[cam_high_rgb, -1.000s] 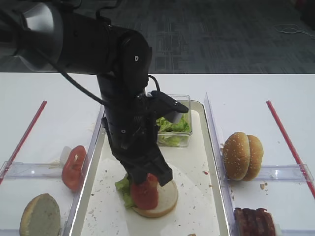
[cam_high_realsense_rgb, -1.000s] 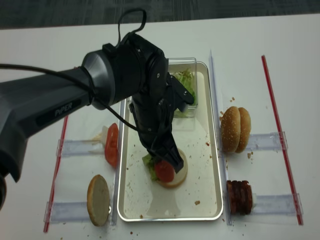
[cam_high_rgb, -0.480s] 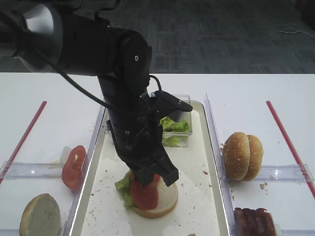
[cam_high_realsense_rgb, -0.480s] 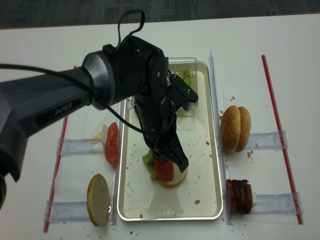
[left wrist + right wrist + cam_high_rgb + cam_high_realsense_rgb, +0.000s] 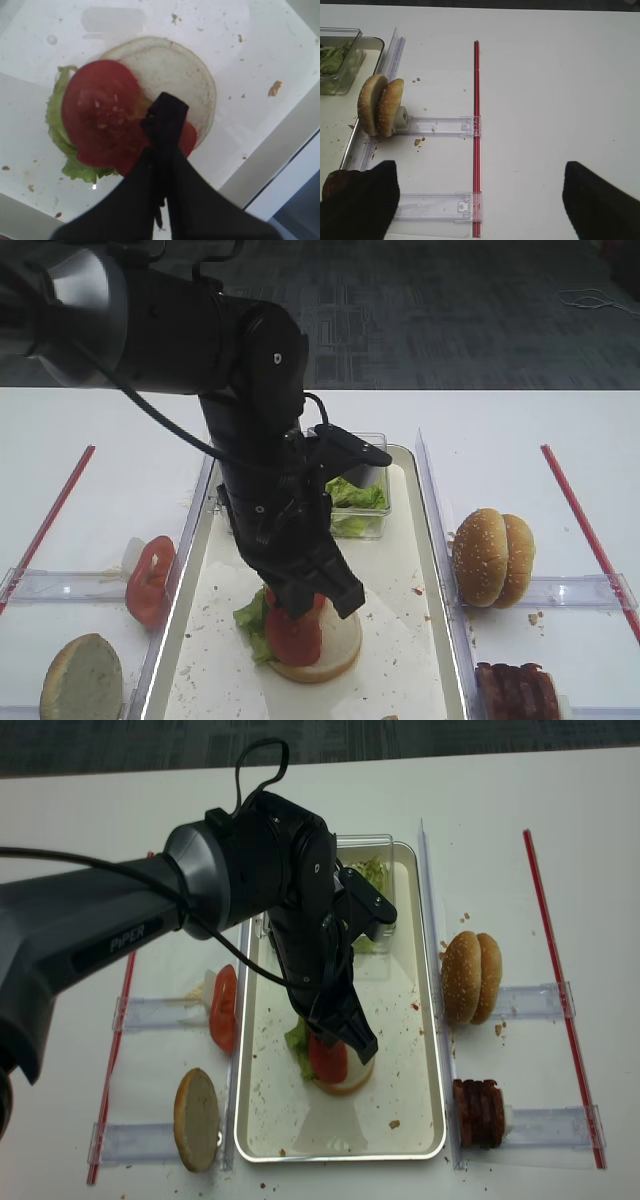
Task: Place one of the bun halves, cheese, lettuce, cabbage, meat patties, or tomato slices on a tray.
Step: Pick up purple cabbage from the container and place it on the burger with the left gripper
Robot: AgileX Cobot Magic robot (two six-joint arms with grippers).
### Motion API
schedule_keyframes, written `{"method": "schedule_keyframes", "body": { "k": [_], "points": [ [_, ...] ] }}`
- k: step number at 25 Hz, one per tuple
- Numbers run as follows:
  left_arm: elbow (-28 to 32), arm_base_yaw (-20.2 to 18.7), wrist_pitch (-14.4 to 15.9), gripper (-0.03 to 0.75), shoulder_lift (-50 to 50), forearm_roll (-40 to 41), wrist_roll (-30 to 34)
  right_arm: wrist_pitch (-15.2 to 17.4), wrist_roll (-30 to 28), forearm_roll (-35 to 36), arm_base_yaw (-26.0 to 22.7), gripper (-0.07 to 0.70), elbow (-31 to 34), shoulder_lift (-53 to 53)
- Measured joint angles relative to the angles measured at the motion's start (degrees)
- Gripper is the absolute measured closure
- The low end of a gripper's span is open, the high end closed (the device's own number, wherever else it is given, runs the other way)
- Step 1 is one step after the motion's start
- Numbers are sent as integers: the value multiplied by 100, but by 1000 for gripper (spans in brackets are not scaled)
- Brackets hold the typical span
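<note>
The table carries everything, white and wide, with the left arm slanting in from the left of both high views. Next in size is the tray, its floor crumb-speckled, holding a clear box of lettuce at the far end and a small stack at the near end: a pale bun half, cut face up, a lettuce leaf poking out at one side, and a tomato slice lying flat over both.

The left gripper has its fingers pressed together, the tip at the slice's edge, over the bun (whether it touches the tomato I cannot tell). So the slice lies directly under and just to one side of the tip, and the tomato looks placed; opening the fingers, in case they have hold of it, then a straight lift away, seems all that is called for.

Outside the tray, to its left, a spare tomato and another bun half wait in their holders; to its right stand the sesame buns and the patties. The right gripper hangs well right of the tray, fingers wide apart and empty, so it is nearer those patties and buns. No cabbage is visible.
</note>
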Motion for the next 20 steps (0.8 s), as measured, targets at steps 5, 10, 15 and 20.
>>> {"method": "schedule_keyframes", "body": {
  "k": [5, 10, 15, 20],
  "points": [
    [0, 0, -59, 659, 0, -36, 0, 0, 0, 0, 0, -53, 0, 0],
    [0, 0, -81, 563, 0, -57, 0, 0, 0, 0, 0, -53, 0, 0],
    [0, 0, -79, 391, 0, 69, -107, 0, 0, 0, 0, -53, 0, 0],
    [0, 0, -79, 325, 0, 81, -117, 0, 0, 0, 0, -53, 0, 0]
  ]
}}
